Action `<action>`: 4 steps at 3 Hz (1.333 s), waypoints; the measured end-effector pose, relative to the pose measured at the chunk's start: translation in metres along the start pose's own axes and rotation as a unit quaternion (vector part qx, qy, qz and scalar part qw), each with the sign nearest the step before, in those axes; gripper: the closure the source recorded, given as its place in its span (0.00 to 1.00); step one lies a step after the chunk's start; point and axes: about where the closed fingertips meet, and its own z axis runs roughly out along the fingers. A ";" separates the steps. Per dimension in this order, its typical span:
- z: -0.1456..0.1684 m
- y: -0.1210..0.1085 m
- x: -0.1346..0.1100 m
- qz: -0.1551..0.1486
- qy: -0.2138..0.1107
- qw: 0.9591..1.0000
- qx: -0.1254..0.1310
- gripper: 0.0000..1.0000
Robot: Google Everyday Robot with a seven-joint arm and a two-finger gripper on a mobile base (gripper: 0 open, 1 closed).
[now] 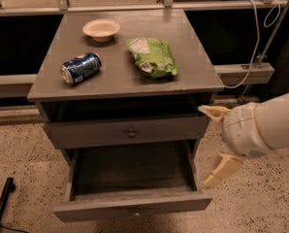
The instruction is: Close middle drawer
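Note:
The middle drawer point(132, 207) is pulled far out from the grey cabinet. It has a long low front panel and a small centre knob, and its inside is bare. My gripper point(203, 147) is to the right of the cabinet, level with the gap between the top drawer and the open drawer. Its two beige fingers point(222, 169) are spread apart, holding nothing. The upper finger is near the top drawer's right corner and the lower one is beside the open drawer's right side wall.
The taller top drawer point(130, 132) with a dark knob stands slightly out. On the cabinet top point(193, 67) are a blue can point(80, 68) on its side, a green chip bag point(152, 56) and a small bowl point(101, 29). A white cable point(253, 42) hangs behind on the right. The floor is speckled.

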 end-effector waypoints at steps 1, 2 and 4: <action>0.075 -0.008 -0.021 -0.021 -0.115 0.993 0.007 0.00; 0.115 -0.047 -0.031 -0.055 -0.162 0.985 0.025 0.00; 0.149 -0.038 -0.013 -0.038 -0.148 0.988 -0.035 0.00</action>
